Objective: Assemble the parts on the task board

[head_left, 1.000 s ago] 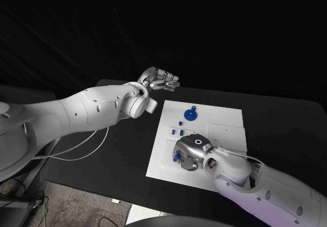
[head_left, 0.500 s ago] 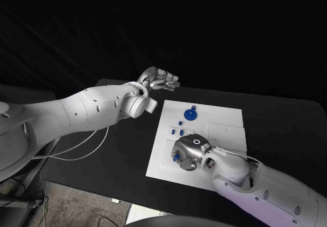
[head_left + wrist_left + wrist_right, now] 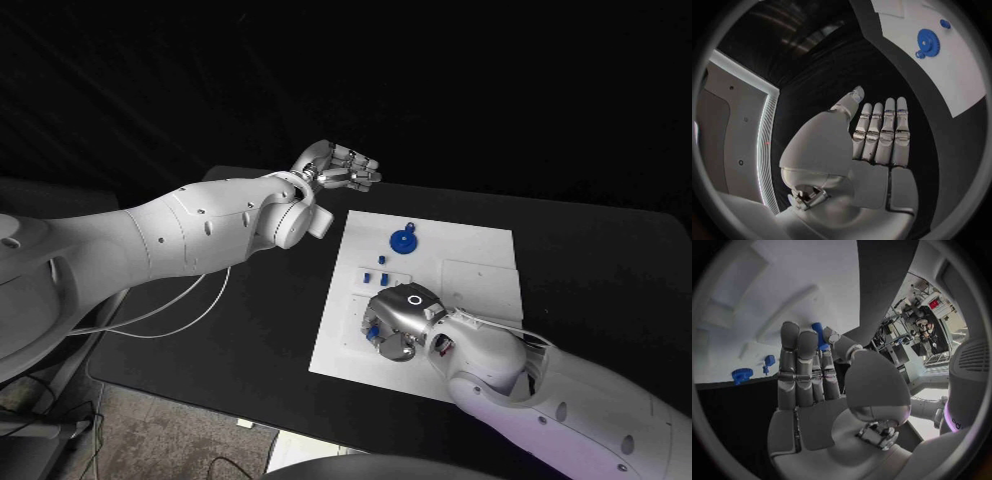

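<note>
A black tabletop (image 3: pixel 591 270) spans the middle and right of the frame. Directly on it, just right of centre, lies the white task board (image 3: pixel 476 250), a rectangular plate turned slightly askew, with dark surface showing along all its edges.

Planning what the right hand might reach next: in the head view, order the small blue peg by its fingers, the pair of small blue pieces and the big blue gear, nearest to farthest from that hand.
1. Small blue peg, at the right hand.
2. Pair of small blue pieces, mid-board.
3. Big blue gear, at the far end.
</note>
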`<state>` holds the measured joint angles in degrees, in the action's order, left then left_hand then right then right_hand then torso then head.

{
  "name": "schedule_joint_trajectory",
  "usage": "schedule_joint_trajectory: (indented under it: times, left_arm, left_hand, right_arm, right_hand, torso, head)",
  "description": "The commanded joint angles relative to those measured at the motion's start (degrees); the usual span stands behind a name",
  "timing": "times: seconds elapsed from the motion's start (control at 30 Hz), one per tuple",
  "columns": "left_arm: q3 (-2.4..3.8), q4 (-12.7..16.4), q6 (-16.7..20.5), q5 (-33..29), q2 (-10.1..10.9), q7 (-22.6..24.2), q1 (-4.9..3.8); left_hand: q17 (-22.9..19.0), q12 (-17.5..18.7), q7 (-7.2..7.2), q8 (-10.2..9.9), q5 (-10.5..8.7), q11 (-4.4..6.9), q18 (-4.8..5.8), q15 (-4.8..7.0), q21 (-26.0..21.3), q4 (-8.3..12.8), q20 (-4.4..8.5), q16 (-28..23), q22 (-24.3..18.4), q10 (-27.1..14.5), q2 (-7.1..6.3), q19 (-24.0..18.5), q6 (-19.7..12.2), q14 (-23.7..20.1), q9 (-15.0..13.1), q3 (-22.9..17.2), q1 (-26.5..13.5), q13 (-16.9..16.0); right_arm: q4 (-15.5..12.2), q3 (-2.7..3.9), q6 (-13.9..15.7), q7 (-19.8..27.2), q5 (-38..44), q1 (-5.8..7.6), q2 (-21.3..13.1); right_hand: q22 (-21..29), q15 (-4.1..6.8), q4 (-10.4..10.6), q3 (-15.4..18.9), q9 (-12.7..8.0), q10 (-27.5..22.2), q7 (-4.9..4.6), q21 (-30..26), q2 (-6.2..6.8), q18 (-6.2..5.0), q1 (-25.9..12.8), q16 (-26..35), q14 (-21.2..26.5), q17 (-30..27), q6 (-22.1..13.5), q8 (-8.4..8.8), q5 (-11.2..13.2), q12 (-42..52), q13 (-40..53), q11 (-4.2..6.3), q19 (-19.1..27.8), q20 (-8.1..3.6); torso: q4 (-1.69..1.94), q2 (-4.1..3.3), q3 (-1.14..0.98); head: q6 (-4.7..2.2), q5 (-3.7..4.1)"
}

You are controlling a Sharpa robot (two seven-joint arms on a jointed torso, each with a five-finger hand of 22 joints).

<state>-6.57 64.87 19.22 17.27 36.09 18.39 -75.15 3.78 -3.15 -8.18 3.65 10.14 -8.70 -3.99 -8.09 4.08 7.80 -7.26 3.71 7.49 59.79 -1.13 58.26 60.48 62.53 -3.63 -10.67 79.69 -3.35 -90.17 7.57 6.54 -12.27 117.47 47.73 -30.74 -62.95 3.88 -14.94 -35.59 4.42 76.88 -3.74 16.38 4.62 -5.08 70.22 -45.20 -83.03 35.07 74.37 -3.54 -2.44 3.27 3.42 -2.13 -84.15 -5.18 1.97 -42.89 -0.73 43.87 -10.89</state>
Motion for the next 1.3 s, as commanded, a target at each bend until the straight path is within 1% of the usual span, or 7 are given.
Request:
schedule_joint_trajectory:
  times: [0.03, 0.23, 0.33, 0.43, 0.53, 1.1, 1.3]
  left_arm:
    - [0.04, 0.1, -0.8, -0.2, -0.1, 0.2, -0.06]
    - [0.04, 0.1, -0.9, -0.2, -0.1, 0.1, -0.06]
    - [0.04, 0.1, -0.9, -0.2, -0.1, 0.1, -0.06]
    - [0.04, 0.1, -0.9, -0.2, -0.1, 0.1, -0.06]
    - [0.05, 0.1, -1.0, -0.2, -0.1, 0.1, -0.06]
    - [0.05, 0.1, -1.2, -0.2, 0.0, -0.1, -0.06]
    - [0.05, 0.1, -1.2, -0.2, 0.0, -0.1, -0.06]
  left_hand:
    - [-0.1, -0.3, -0.1, -0.1, 0.05, -0.13, -0.88, -0.14, 0.4, -0.3, 0.03, -0.3, -0.1, -0.3, 0.52, 0.4, -0.2, -0.4, 0.0, 0.0, -0.2, 0.0]
    - [-0.1, -0.3, -0.12, -0.1, -0.02, -0.16, -0.88, -0.16, 0.4, -0.4, 0.0, -0.3, -0.3, -0.4, 0.49, 0.4, -0.3, -0.5, 0.0, 0.1, -0.2, 0.0]
    - [-0.1, -0.3, -0.12, -0.1, -0.02, -0.16, -0.88, -0.16, 0.4, -0.4, 0.0, -0.3, -0.3, -0.4, 0.49, 0.4, -0.3, -0.5, 0.0, 0.1, -0.2, 0.0]
    - [-0.1, -0.3, -0.12, -0.1, -0.02, -0.16, -0.88, -0.16, 0.4, -0.4, 0.0, -0.3, -0.3, -0.4, 0.49, 0.4, -0.3, -0.5, 0.0, 0.1, -0.2, 0.0]
    - [-0.1, -0.3, -0.12, -0.1, -0.02, -0.16, -0.88, -0.16, 0.4, -0.4, 0.0, -0.3, -0.3, -0.4, 0.49, 0.4, -0.3, -0.5, 0.0, 0.1, -0.2, 0.0]
    - [-0.1, -0.3, -0.12, -0.1, -0.02, -0.16, -0.88, -0.16, 0.4, -0.4, 0.0, -0.3, -0.3, -0.4, 0.49, 0.4, -0.3, -0.5, 0.0, 0.1, -0.2, 0.0]
    - [-0.1, -0.3, -0.12, -0.1, -0.02, -0.16, -0.88, -0.16, 0.4, -0.4, 0.0, -0.3, -0.3, -0.4, 0.49, 0.4, -0.3, -0.5, 0.0, 0.1, -0.2, 0.0]
  right_arm:
    - [0.1, -0.36, -0.1, 0.8, -0.5, -0.35, 0.1]
    - [0.2, -0.41, 0.8, 1.4, -1.5, -0.33, 0.1]
    - [0.3, -0.45, 1.0, 1.7, -1.9, -0.32, 0.2]
    - [0.5, -0.52, 1.3, 2.0, -2.4, -0.32, 0.2]
    - [0.6, -0.59, 1.7, 2.1, -2.7, -0.32, 0.3]
    - [0.7, -0.7, 3.9, 1.9, -3.3, -0.31, 0.1]
    - [0.7, -0.7, 5.5, 1.7, -3.5, -0.31, -0.1]
  right_hand:
    - [-0.1, 0.15, 0.3, -0.1, 0.1, 0.9, -0.33, -0.2, -0.43, -0.92, -0.1, 0.3, 0.2, -0.1, 0.1, -0.12, -0.4, 0.1, 0.0, 1.08, -1.5, -0.25]
    - [-0.1, -0.27, 0.5, 1.4, -0.2, -0.8, -0.73, -0.5, 0.26, -1.28, 0.1, 0.1, 0.3, -0.2, -1.2, -0.11, -0.7, 0.1, 0.0, 0.57, -1.4, 0.24]
    - [-0.1, -0.47, 0.7, 3.0, -0.3, -1.7, -0.76, -0.7, 1.1, -1.36, -0.6, 0.0, 0.4, -0.3, -1.9, -0.09, -2.4, 0.1, 0.0, 0.34, -1.4, 0.45]
    - [0.1, -0.59, 0.7, 4.2, -0.7, -1.9, -1.09, -0.9, 1.37, -1.49, -0.6, -0.1, 0.4, -0.4, -3.8, -0.02, -2.8, 0.1, 0.0, 0.15, -1.5, 0.59]
    - [0.3, -1.03, 0.8, 5.7, -0.7, -4.4, -1.36, -1.2, 2.49, -1.75, -1.6, -0.2, 0.5, -0.5, -5.3, -0.03, -5.5, 0.1, 0.0, -0.61, -1.5, 0.95]
    - [0.9, -1.82, 0.4, 7.1, -0.7, -8.5, -1.69, -2.0, 3.59, -2.83, -1.6, -0.4, 1.0, -1.3, -6.8, -0.04, -5.8, 0.1, 0.0, -1.8, -1.5, 1.83]
    - [1.4, -2.35, 0.6, 8.5, -0.7, -11.8, -1.59, -2.6, 4.07, -3.44, -0.5, -0.2, 1.2, -2.0, -8.0, -0.03, -4.5, 0.2, -0.1, -2.61, -1.5, 2.43]
  torso:
    - [-0.02, 0.01, -0.03]
    - [-0.01, 0.0, -0.03]
    - [-0.02, -0.01, -0.02]
    - [0.0, -0.01, 0.0]
    - [0.03, -0.01, -0.01]
    - [0.02, 0.0, -0.01]
    - [0.0, -0.01, -0.04]
  head:
    - [0.02, -0.03]
    - [0.01, -0.02]
    - [0.02, -0.01]
    - [0.06, 0.02]
    - [0.08, 0.01]
    - [0.09, 0.05]
    - [0.06, 0.16]
